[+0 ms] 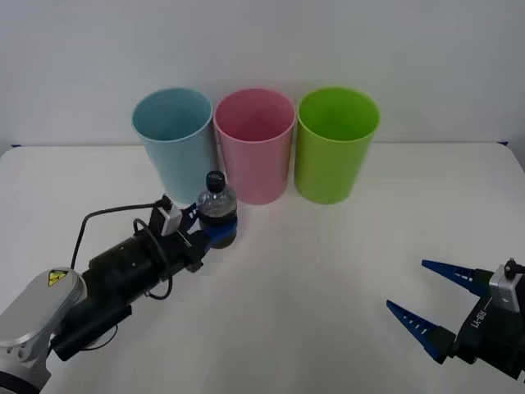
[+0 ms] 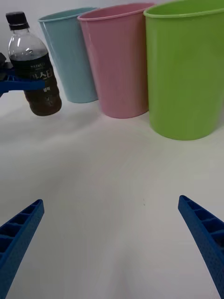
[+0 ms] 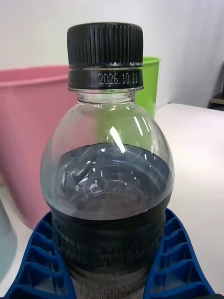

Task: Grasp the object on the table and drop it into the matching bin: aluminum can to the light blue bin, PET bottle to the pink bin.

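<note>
The left gripper [image 1: 215,231] is gripping the PET bottle [image 1: 217,209] in its fingers, carrying it upright; next, raising it over the pink bin [image 1: 255,144]. The right gripper [image 1: 431,304] is idling, fingers wide.

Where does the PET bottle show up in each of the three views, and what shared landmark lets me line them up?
Front view: bottle upright in the left pincer, just before the gap between the blue bin and pink bin.
Right wrist view: bottle held clear of the table, beside the blue bin.
Left wrist view: bottle close up between the blue fingers.
Shared landmark: the pink bin, behind the bottle.
</note>
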Controlling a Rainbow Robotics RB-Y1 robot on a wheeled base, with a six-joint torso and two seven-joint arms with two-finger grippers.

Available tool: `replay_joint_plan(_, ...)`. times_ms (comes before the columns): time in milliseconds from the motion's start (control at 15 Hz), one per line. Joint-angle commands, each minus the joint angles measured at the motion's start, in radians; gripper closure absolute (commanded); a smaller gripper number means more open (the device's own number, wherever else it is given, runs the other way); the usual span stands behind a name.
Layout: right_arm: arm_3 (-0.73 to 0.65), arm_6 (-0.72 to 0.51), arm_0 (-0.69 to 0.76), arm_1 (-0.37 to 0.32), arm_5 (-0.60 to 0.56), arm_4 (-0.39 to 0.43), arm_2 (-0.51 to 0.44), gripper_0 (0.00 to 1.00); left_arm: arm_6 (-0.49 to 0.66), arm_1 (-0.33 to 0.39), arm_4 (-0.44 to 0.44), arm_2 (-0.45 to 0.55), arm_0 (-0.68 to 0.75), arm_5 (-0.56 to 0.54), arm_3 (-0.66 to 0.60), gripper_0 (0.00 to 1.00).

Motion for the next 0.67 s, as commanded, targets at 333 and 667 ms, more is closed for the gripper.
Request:
replay_joint_plan(333, 0.0, 0.0, 0.0, 0.0, 0.0, 0.0, 0.0, 0.0, 0.052, 0.333, 0.299, -0.104, 0.046, 0.205, -0.276, 1.0)
replay_joint_plan(667, 0.0, 0.0, 0.0, 0.0, 0.0, 0.0, 0.0, 0.0, 0.089, 0.509, 0.437, -0.106, 0.034, 0.349, -0.449, 1.0)
